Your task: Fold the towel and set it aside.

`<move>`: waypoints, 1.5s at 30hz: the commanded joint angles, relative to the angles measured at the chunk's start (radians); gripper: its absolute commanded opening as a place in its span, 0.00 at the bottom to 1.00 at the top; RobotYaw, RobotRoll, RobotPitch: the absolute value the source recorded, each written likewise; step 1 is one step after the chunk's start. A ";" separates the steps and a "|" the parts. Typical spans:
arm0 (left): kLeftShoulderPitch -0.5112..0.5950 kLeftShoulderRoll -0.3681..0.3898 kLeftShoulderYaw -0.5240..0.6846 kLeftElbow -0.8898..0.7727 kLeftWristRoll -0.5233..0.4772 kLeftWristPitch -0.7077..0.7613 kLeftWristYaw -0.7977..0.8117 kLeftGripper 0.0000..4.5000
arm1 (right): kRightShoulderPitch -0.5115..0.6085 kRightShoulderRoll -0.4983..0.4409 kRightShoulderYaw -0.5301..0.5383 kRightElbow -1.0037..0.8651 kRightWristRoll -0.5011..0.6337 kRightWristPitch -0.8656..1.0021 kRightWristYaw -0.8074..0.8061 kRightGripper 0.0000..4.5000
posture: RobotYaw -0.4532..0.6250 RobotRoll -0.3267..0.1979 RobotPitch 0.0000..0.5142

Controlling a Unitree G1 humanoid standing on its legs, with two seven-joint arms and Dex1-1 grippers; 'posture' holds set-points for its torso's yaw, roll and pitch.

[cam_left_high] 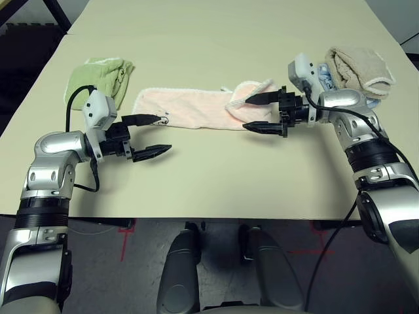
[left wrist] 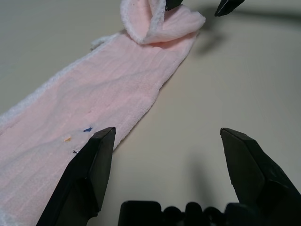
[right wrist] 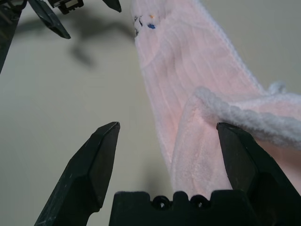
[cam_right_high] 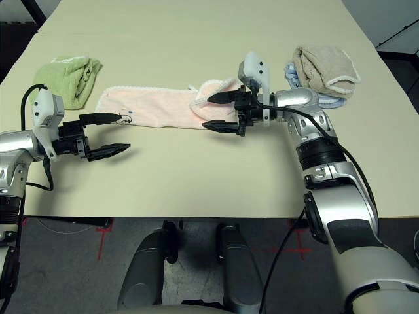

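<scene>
The pale pink towel (cam_left_high: 190,108) lies as a long strip across the middle of the table, white trim along its far edge. Its right end is curled up in a loose hump (cam_left_high: 247,95), and a small dark motif (cam_left_high: 163,120) marks its left near corner. My left gripper (cam_left_high: 152,135) stands open at that left corner, one finger (left wrist: 89,169) over the towel's edge and the other over bare table. My right gripper (cam_left_high: 256,112) is open at the curled right end, nothing held between its fingers (right wrist: 94,165).
A light green towel (cam_left_high: 99,78) lies bunched at the far left. A folded beige towel (cam_left_high: 359,70) rests on a blue one at the far right. The table's front edge (cam_left_high: 196,216) runs just behind both forearms.
</scene>
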 commanded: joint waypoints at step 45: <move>0.024 0.002 -0.005 -0.012 0.002 0.007 0.006 1.00 | -0.188 0.132 0.057 0.450 -0.250 -0.387 -0.237 0.99 | 0.39 0.62 0.39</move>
